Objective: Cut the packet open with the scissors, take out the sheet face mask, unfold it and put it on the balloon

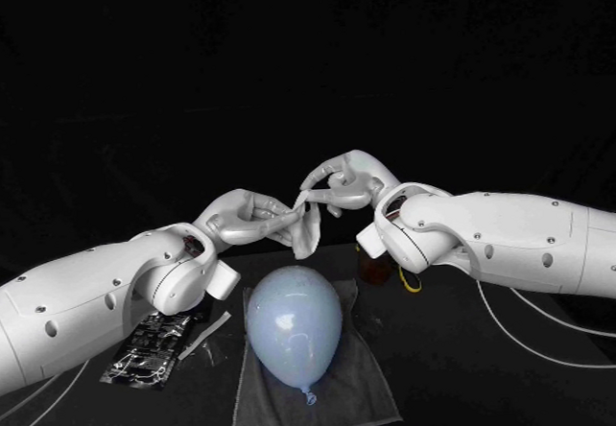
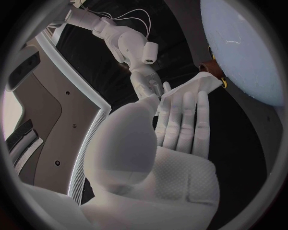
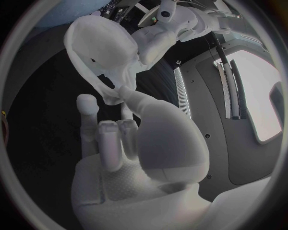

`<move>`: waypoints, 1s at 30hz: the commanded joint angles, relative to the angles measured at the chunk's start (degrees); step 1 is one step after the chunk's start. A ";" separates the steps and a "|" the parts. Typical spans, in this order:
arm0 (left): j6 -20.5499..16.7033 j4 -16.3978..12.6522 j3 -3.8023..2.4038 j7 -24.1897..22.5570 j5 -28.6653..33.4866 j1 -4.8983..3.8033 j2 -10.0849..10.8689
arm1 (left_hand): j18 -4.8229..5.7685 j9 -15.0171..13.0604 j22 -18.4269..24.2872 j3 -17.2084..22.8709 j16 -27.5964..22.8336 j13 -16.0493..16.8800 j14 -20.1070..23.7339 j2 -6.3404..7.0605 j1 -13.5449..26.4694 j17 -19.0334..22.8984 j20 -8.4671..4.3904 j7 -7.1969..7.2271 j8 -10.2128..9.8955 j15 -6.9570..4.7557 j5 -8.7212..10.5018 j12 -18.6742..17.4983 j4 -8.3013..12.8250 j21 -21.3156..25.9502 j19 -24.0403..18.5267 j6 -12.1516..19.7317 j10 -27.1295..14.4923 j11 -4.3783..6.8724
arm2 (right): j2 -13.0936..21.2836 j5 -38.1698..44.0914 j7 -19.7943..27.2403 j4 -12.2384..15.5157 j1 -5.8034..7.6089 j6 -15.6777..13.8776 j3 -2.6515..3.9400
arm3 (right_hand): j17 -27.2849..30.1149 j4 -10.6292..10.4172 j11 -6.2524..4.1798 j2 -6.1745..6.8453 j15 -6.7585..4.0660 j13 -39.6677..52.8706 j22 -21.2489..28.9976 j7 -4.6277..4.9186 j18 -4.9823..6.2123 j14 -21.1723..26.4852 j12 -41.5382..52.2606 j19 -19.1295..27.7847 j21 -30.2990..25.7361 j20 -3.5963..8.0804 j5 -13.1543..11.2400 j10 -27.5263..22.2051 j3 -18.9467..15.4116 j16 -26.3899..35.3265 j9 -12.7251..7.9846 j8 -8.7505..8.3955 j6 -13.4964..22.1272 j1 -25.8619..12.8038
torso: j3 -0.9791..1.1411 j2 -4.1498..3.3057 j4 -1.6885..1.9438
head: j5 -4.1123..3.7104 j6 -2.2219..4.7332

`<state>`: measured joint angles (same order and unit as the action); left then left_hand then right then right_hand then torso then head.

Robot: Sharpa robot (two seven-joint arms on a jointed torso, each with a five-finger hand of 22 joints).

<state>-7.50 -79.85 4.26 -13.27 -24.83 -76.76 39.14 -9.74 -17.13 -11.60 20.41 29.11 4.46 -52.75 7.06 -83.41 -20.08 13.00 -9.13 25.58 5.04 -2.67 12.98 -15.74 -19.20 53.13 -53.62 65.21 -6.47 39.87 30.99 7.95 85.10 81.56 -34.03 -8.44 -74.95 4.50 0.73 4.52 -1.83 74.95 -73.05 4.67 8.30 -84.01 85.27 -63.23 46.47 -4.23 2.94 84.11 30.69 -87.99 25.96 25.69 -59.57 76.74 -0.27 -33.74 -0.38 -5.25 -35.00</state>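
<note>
Both hands meet in the air above the balloon with the white sheet face mask (image 1: 306, 225) between them. My left hand (image 1: 245, 216) pinches the mask's left side, and my right hand (image 1: 340, 184) pinches its upper edge between thumb and a finger. The mask hangs partly unfolded; one eye hole shows on the mask (image 3: 101, 45) in the right wrist view. From the left wrist, the mask (image 2: 193, 88) sits at the tips of my left hand (image 2: 177, 127). The pale blue balloon (image 1: 295, 321) lies below on a grey towel (image 1: 349, 403). The scissors (image 1: 398, 272) lie behind my right arm.
The cut silver packet (image 1: 152, 350) lies on the black table under my left forearm, left of the towel. White cables (image 1: 536, 328) trail over the table beneath the right arm.
</note>
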 commanded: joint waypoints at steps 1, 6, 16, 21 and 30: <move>0.18 -0.07 -0.07 0.15 0.64 -0.03 -0.17 | -0.67 0.09 0.08 0.04 0.30 0.10 0.15 -0.63 0.13 -0.11 0.38 0.24 -0.28 0.19 -0.10 0.13 -0.49 0.18 0.08 -0.32 0.25 -0.09 | -0.10 0.72 -0.14 0.12 -0.01 1.08 0.05 | -7.07 0.00 -0.01 0.13 -0.41 8.77 -0.05 0.23 0.70 -1.98 0.21 -0.19 -0.11 0.05 -0.16 2.45 0.27 -0.40 0.05 0.09 -0.14 -0.63 | 0.00 0.00 -0.01 | -0.02 -0.02; 0.10 -0.03 -0.07 0.43 0.77 -0.04 -0.22 | -0.70 0.30 0.26 -1.16 0.60 0.30 0.06 -0.38 3.22 -0.30 0.42 0.18 -0.58 0.16 -0.08 0.42 -1.02 0.34 0.32 -0.55 0.44 -0.10 | -0.14 0.78 -0.20 0.24 -0.01 1.17 0.05 | -7.09 0.11 -0.01 0.15 -0.41 8.77 -0.08 0.23 0.70 -1.99 0.21 -0.19 -0.10 0.06 -0.16 2.45 0.42 -0.40 0.06 0.14 -0.14 -0.72 | -0.01 0.01 -0.01 | -0.01 -0.05; -0.50 0.03 -0.07 1.42 1.07 -0.04 -0.22 | -0.79 0.35 0.45 -0.57 1.23 0.71 -0.56 -1.36 1.97 -0.64 0.20 1.30 -0.47 -0.49 -0.12 1.09 0.39 0.35 1.11 -1.77 1.05 0.80 | -0.17 0.79 0.01 0.38 -0.03 0.93 0.05 | -7.13 0.15 -0.01 0.17 -0.41 8.80 -0.08 0.23 0.71 -2.02 0.23 -0.17 -0.12 0.06 -0.16 2.47 0.48 -0.41 0.06 0.16 -0.15 -0.77 | -0.01 -0.01 0.01 | 0.00 -0.10; -0.45 0.05 -0.07 1.67 1.79 -0.04 -0.20 | -0.67 -0.30 -0.39 4.75 0.98 0.69 -1.54 -3.03 -5.10 -0.43 -1.08 0.84 0.34 -0.65 -0.10 1.17 5.96 -1.08 1.99 -2.09 1.97 0.92 | -0.22 0.72 -0.13 0.10 -0.03 1.27 0.05 | -6.90 0.19 0.00 0.21 -0.41 8.75 0.04 0.24 0.78 -1.90 0.20 0.05 -0.48 0.06 -0.16 2.44 0.53 -0.36 0.06 0.18 -0.12 -0.86 | -0.02 0.01 0.02 | 0.05 -0.10; -0.18 -0.02 -0.07 1.84 2.47 -0.04 -0.16 | -0.20 -1.43 -2.48 7.56 -0.04 0.77 -3.29 -2.61 -3.48 0.14 -1.72 1.01 1.35 -0.95 -0.09 1.01 8.02 -3.69 0.59 -2.15 3.20 1.20 | -0.42 0.59 -0.37 -0.34 -0.03 1.75 0.04 | -6.03 0.31 0.06 0.42 -0.36 8.21 0.27 0.32 0.92 -1.45 -0.21 0.56 -1.27 0.03 -0.16 2.13 0.73 -0.16 0.04 0.18 0.14 -1.31 | 0.01 0.02 -0.01 | 0.09 -0.18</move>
<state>-7.75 -79.77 4.26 -11.42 -23.35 -76.76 39.06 -9.59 -17.26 -14.01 25.57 29.25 5.15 -55.73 4.46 -87.26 -20.00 11.17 -7.91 26.59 4.09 -2.62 13.76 -9.93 -22.78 54.13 -55.86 68.03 -5.32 39.56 31.15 7.62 84.83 81.54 -33.28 -8.45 -74.95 4.83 0.72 5.13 -1.73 74.94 -72.88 4.58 8.52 -83.91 85.13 -63.23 45.47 -4.23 2.95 84.11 31.01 -88.11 25.92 25.59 -59.47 76.12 -0.29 -33.73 -0.37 -5.17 -35.17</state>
